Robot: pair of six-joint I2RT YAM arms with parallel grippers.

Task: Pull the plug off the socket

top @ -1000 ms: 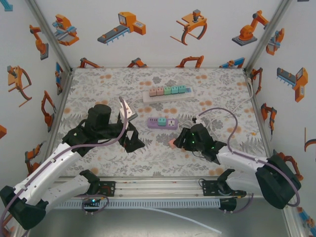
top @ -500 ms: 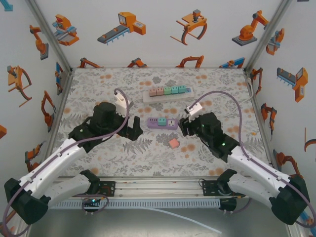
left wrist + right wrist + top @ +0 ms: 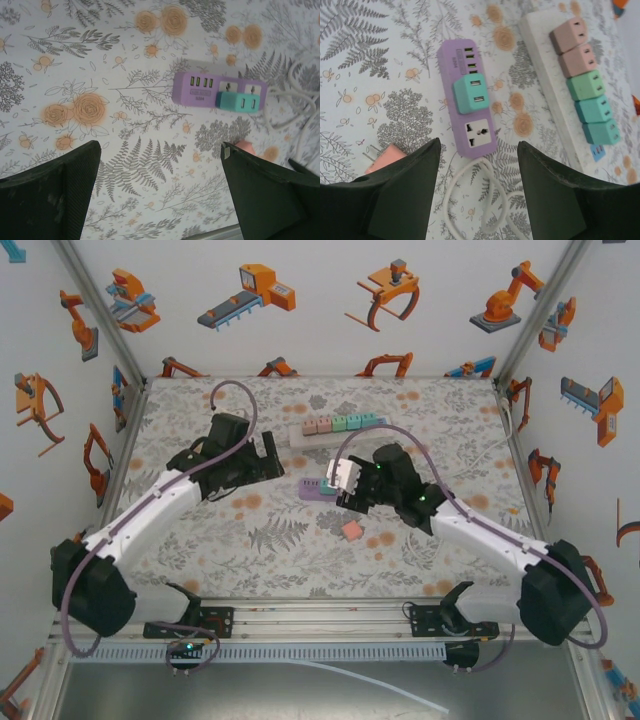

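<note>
The purple socket strip (image 3: 479, 135) lies flat mid-table, also seen at its left end (image 3: 310, 490) and from the left wrist (image 3: 200, 90). A teal plug (image 3: 472, 93) (image 3: 239, 102) sits plugged into its middle. A pink plug (image 3: 351, 530) (image 3: 385, 157) lies loose on the table, just nearer than the strip. My right gripper (image 3: 479, 145) (image 3: 352, 495) hovers open over the strip's cable end, holding nothing. My left gripper (image 3: 160, 150) (image 3: 270, 458) hangs wide open and empty to the left of the strip.
A white power strip (image 3: 300, 438) (image 3: 532, 27) carrying several pastel plugs lies behind the purple one. A white cable (image 3: 490, 195) loops from the purple strip's end toward the right wall. Patterned walls close in three sides.
My right gripper left the pink plug lying on the table, moved back and left over the purple strip, and its jaws widened. My left gripper swung farther back, staying open.
</note>
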